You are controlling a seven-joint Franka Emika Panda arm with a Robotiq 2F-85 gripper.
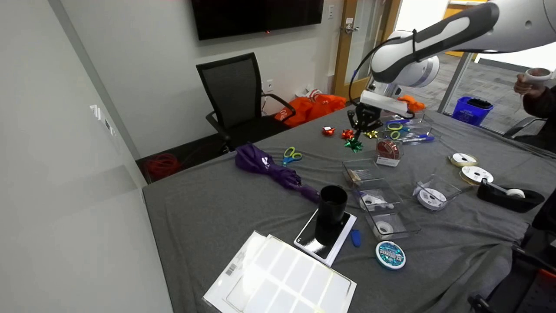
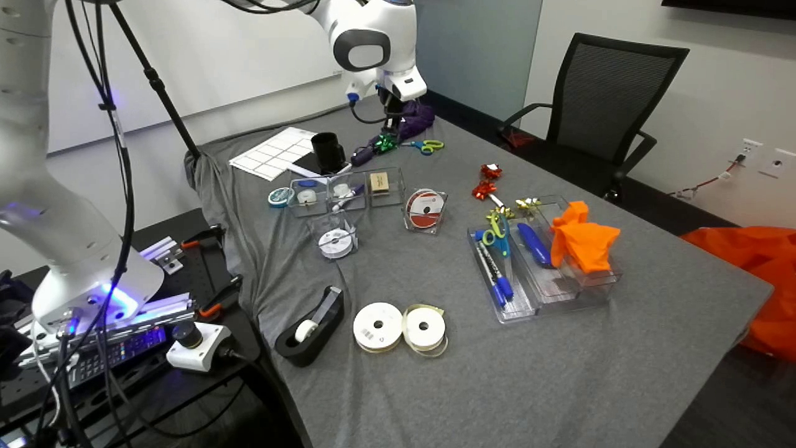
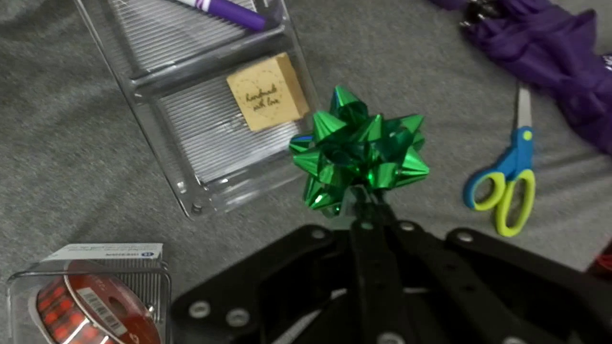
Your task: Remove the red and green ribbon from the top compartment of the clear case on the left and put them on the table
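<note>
Green ribbon [image 3: 362, 152], clenched in your jaws, should be light, springy, slick and easily crushed; best held near its middle, squeezing gently.

In the wrist view the fingers [image 3: 370, 267] hide the lower part of the green ribbon [image 3: 363, 148], and a blurred red shape [image 3: 605, 264], cut off at the right border, shows too little to name. Near the far corner of the counter [image 2: 591, 386] in an exterior view, the purple umbrella [image 2: 418, 121] is partly hidden behind the fingers. Near the counter's left edge in an exterior view, white sheets [image 1: 286, 278] run past the bottom border, their print unreadable
</note>
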